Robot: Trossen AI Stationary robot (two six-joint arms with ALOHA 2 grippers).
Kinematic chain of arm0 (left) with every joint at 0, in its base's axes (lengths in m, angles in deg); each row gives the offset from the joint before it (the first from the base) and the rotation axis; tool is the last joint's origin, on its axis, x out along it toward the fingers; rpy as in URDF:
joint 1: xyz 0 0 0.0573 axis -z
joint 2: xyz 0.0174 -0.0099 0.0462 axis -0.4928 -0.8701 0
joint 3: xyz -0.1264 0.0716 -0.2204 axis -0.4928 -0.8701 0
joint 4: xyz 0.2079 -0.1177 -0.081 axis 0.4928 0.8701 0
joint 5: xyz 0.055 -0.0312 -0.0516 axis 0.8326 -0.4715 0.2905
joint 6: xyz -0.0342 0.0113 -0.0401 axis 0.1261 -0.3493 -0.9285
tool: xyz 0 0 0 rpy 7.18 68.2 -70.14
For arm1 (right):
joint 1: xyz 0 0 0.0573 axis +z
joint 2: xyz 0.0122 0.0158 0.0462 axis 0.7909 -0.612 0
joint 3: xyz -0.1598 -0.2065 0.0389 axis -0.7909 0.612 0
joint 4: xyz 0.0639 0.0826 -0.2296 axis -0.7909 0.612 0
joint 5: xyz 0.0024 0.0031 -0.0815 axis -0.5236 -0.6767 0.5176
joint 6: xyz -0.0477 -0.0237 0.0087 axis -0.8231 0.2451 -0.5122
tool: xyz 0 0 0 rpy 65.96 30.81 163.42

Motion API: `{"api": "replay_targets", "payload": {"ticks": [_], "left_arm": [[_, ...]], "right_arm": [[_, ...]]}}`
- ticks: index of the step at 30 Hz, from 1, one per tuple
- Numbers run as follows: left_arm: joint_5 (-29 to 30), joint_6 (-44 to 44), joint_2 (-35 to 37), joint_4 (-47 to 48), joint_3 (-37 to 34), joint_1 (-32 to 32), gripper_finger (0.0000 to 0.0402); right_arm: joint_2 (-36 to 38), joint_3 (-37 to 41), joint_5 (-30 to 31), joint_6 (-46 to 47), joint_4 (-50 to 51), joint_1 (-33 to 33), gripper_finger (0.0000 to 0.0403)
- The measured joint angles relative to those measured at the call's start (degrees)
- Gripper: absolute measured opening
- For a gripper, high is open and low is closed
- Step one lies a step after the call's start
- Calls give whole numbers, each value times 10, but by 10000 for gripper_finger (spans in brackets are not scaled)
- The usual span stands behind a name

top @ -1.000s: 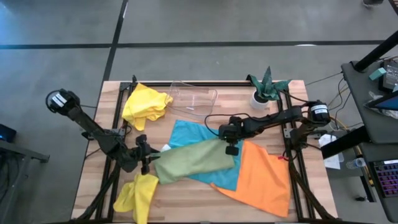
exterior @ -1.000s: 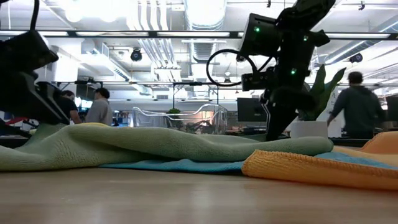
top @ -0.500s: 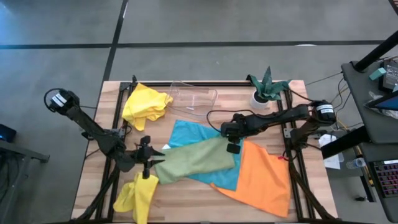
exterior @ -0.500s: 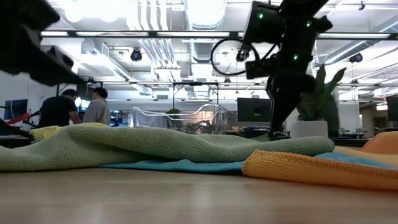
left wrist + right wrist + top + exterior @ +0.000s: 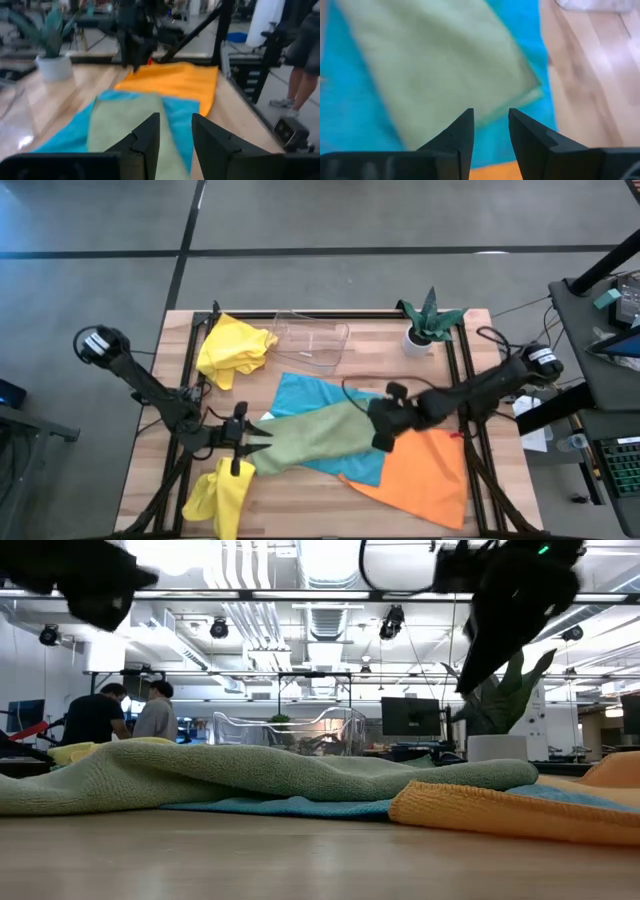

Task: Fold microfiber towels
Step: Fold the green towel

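The sage green towel (image 5: pixel 312 437) lay folded lengthwise across the turquoise towel (image 5: pixel 300 395), its right end beside the orange towel (image 5: pixel 420 470). The right gripper (image 5: pixel 381 426) hung above that end — its fingers (image 5: pixel 460 131) parted a little with nothing between them. The left gripper (image 5: pixel 247 438) sat at the green towel's left end, jaws narrowly apart and empty, just above one yellow towel (image 5: pixel 222 491). The other yellow towel (image 5: pixel 233 347) lay crumpled near the clear plastic tray (image 5: pixel 310 337). No brand, label or writing could be read anywhere — not on the cloths or the plant pot (image 5: pixel 417 340).
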Motion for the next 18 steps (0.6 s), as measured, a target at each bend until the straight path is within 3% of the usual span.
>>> {"api": "replay_targets", "payload": {"ticks": [9,14,18], "left_arm": [[-16,24,-102,2,91,0,99],[-23,79,-149,5,143,-3,99],[-22,58,-162,7,174,-11,99]], "right_arm": [[-60,3,61,87,-146,136,120],[-102,3,85,84,-213,180,128],[-124,3,104,109,-220,202,130]]}}
